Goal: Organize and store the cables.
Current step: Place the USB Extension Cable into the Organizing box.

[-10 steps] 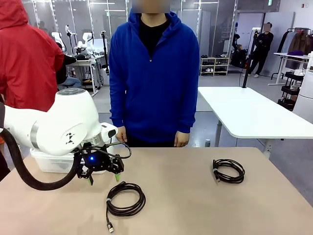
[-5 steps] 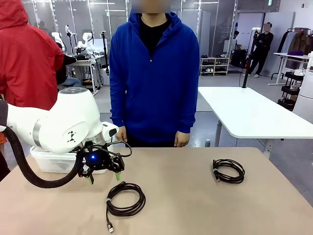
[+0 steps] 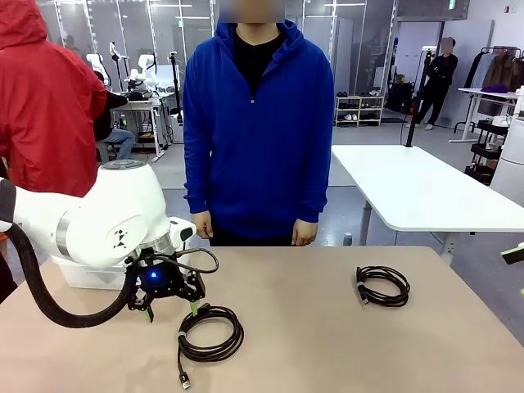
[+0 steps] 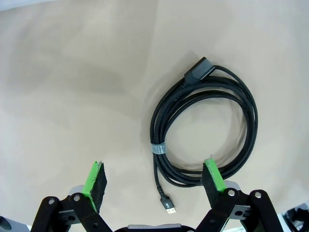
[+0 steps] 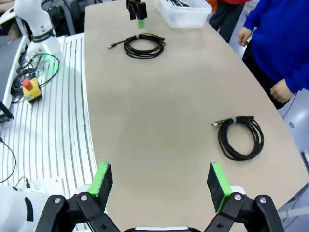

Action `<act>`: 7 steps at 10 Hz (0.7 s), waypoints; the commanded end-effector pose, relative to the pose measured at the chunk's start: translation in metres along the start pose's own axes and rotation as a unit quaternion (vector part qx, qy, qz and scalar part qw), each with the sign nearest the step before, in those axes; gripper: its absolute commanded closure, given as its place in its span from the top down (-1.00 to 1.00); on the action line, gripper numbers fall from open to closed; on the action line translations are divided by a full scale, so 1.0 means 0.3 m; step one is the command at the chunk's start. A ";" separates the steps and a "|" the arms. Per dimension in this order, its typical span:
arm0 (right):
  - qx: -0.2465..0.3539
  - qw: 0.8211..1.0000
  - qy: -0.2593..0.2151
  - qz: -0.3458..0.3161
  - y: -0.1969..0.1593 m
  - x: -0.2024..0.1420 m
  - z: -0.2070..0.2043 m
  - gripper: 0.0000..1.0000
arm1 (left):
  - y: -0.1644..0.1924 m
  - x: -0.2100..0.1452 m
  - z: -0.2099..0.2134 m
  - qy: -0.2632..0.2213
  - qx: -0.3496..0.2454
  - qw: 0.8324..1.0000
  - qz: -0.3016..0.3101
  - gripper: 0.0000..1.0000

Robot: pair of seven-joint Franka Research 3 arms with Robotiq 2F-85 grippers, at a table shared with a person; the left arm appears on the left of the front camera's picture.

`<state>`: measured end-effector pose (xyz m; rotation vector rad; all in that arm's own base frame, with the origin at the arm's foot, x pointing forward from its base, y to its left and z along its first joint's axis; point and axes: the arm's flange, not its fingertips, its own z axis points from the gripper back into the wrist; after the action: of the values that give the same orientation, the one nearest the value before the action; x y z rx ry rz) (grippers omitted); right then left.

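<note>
Broadly, the beige tabletop (image 3: 327,344) carries 2 coiled black cables, and a person in a blue hoodie (image 3: 258,123) stands at its far edge with both hands hanging just beyond it. Beside that person, at the picture's left, stands another person in a red jacket (image 3: 41,90). Next in size, the white left arm (image 3: 98,217) reaches in low over the left part of the tabletop, in front of a clear plastic bin (image 3: 78,277). Its left gripper (image 3: 172,311) points down with the jaws spread wide and nothing between the pads. In the wrist view this gripper (image 4: 153,171) hangs over the near edge of the left cable (image 4: 159,148): one green pad sits above the coil's cord, the other over bare tabletop, and whether anything touches I cannot tell. The left cable (image 3: 237,334) lies flat with a small USB-like plug trailing toward the robot. The right cable (image 3: 383,301) lies well apart, toward the right far side. High above the tabletop, the right gripper (image 5: 161,179) is also wide open and empty, looking down on the right cable (image 5: 233,120).
</note>
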<state>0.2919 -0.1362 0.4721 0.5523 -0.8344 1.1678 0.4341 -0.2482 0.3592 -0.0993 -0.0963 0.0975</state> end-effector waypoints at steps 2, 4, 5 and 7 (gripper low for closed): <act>-0.010 1.000 0.023 -0.013 0.004 0.025 0.011 1.00 | -0.016 -0.008 -0.048 0.016 -0.003 1.000 -0.006 1.00; -0.010 1.000 0.023 -0.013 0.004 0.025 0.011 1.00 | -0.021 -0.019 -0.095 0.008 0.000 1.000 -0.004 1.00; -0.010 1.000 0.023 -0.013 0.004 0.025 0.011 1.00 | -0.017 -0.011 -0.114 0.015 -0.012 1.000 0.008 1.00; -0.010 1.000 0.023 -0.013 0.004 0.025 0.011 1.00 | -0.021 0.010 -0.144 0.011 -0.006 1.000 0.013 1.00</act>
<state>0.2903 -0.1349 0.4799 0.5028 -0.7873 1.1498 0.4367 -0.2520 0.3213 -0.1001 -0.0524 0.0997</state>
